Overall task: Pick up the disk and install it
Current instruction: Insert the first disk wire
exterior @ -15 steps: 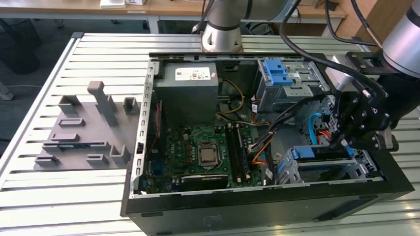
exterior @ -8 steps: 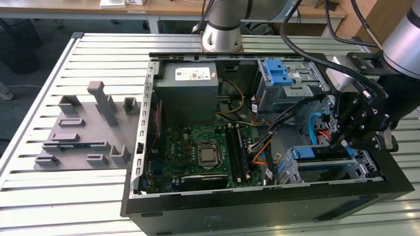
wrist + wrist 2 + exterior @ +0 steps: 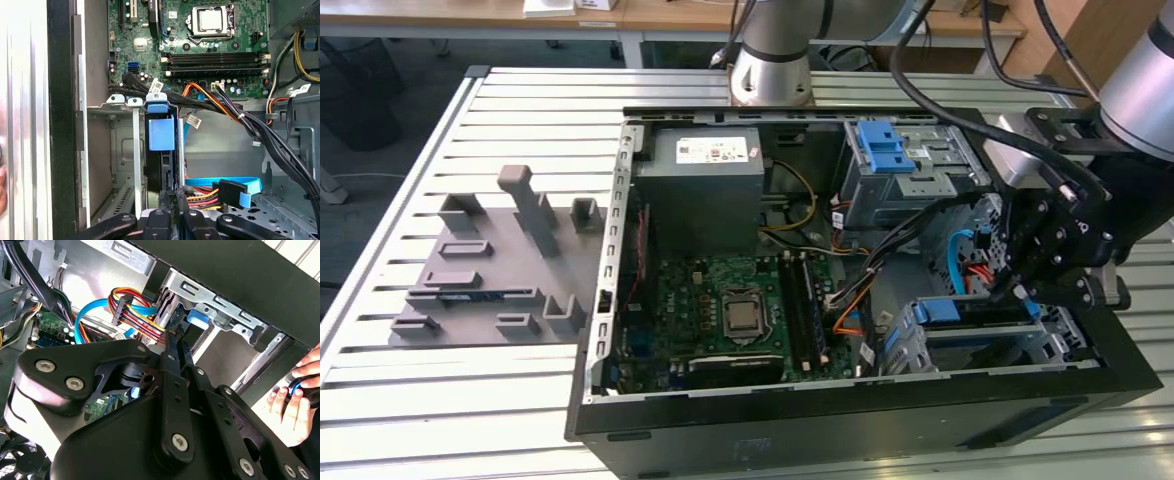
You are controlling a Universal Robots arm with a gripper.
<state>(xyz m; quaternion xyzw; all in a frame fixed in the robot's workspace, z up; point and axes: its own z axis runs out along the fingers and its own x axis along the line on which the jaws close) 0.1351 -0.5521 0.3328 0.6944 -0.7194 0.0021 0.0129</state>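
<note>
An open computer case [image 3: 854,420] lies on a slatted counter [image 3: 520,100]. The black pincer [image 3: 1034,290] reaches into the drive cage [image 3: 1047,345] at the case's front corner, on the exterior view's right. Its fingers [image 3: 172,210] are drawn close together, pinching the rear edge of the disk [image 3: 162,165], which stands on edge in the cage, blue rail [image 3: 161,131] showing. A hand [image 3: 295,405] rests outside the case.
</note>
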